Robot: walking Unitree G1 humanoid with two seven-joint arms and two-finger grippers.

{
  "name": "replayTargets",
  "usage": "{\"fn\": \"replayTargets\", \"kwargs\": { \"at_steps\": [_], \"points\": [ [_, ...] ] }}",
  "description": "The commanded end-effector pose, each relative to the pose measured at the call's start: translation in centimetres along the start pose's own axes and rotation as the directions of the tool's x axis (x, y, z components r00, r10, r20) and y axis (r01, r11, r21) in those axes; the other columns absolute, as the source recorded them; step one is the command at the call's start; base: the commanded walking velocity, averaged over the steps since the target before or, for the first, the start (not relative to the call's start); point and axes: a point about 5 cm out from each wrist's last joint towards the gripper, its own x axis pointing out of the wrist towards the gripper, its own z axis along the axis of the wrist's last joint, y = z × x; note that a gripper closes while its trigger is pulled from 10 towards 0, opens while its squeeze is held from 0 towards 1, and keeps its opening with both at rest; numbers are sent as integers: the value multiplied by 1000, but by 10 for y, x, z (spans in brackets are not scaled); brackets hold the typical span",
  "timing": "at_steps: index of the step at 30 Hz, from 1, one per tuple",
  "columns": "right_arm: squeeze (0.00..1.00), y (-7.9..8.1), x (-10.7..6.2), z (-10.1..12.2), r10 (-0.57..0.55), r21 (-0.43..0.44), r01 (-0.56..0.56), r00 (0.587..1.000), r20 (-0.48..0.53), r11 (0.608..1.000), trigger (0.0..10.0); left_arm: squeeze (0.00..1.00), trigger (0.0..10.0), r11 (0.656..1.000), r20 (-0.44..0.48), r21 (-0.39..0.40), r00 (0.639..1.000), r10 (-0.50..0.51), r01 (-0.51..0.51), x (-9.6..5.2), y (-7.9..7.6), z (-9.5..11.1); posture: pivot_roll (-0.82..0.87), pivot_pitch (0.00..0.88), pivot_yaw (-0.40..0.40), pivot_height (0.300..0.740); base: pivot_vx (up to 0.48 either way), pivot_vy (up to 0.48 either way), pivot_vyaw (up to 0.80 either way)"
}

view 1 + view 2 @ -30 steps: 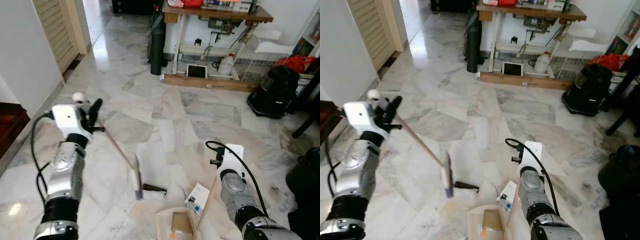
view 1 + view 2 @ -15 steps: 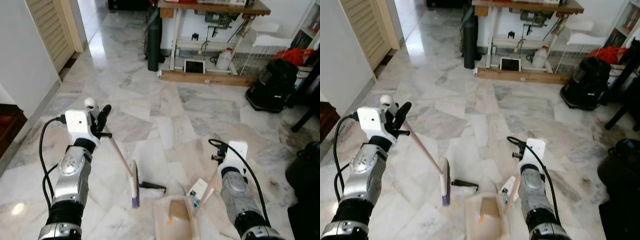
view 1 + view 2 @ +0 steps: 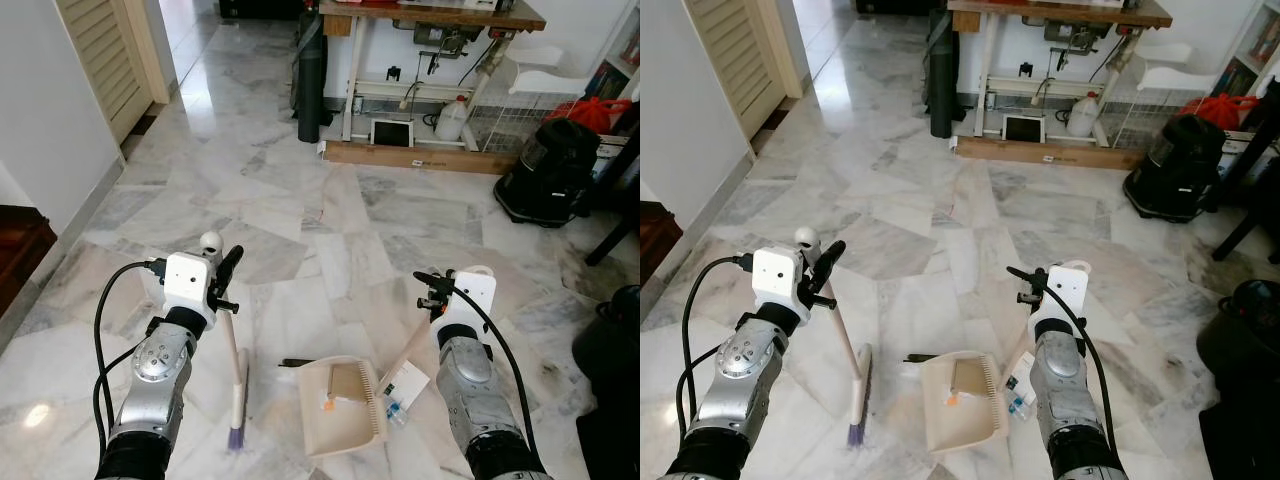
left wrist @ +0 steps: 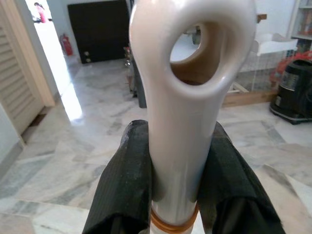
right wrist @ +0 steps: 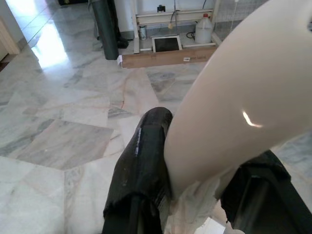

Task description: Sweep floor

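Silver, ribbed forearms with black elbow bands, white boxy wrist housings, looping black cables, matte black fingers point(image 4: 127, 180).

Marble-floored room, daylit from the far doorway.
Grey-veined marble floor point(image 3: 330, 215) glossy with glare; louvred door point(image 3: 110, 55) at left, white wall point(image 3: 40, 120) beside it. Wooden bench point(image 3: 430, 15) at back, plank point(image 3: 415, 160) below; black vacuum point(image 3: 550, 180) to right.
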Motion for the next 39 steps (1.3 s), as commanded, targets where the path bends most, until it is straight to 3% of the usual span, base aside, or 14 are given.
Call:
{"fn": "replayTargets", "kwargs": {
  "at_steps": [1,8,16,18,24,33,39],
  "points": [
    [0,-1,7,29,-10,21,7,991,135,1000,10000,0,10000,1000,54,25,998,8,-9,3,-2,7,30,0,-67,740,0,0,0],
    [0,-6,8,41,-40,11,38,984,173,999,10000,0,10000,999,55,28,998,32,-33,7,-1,5,30,0,-69,740,0,0,0],
    [0,-2,4,39,-83,36,78,979,184,996,10000,0,10000,999,36,43,999,20,-21,14,4,5,4,0,10,740,0,0,0],
    [0,-1,5,41,-82,9,82,976,202,997,10000,0,10000,998,37,60,999,5,-7,19,4,6,-2,0,37,740,0,0,0],
    [0,-1,4,45,-91,12,90,972,216,996,10000,0,10000,998,49,63,999,-3,0,26,3,9,1,0,49,740,0,0,0],
    [0,-8,1,48,-106,-28,116,965,239,993,10000,0,10000,1000,57,29,998,-12,10,33,-9,8,-77,0,40,740,0,0,0],
    [0,-19,-4,48,-133,-21,143,957,259,989,10000,0,10000,999,54,5,997,-49,49,37,-26,6,-117,0,51,740,0,0,0]
  ]
}}
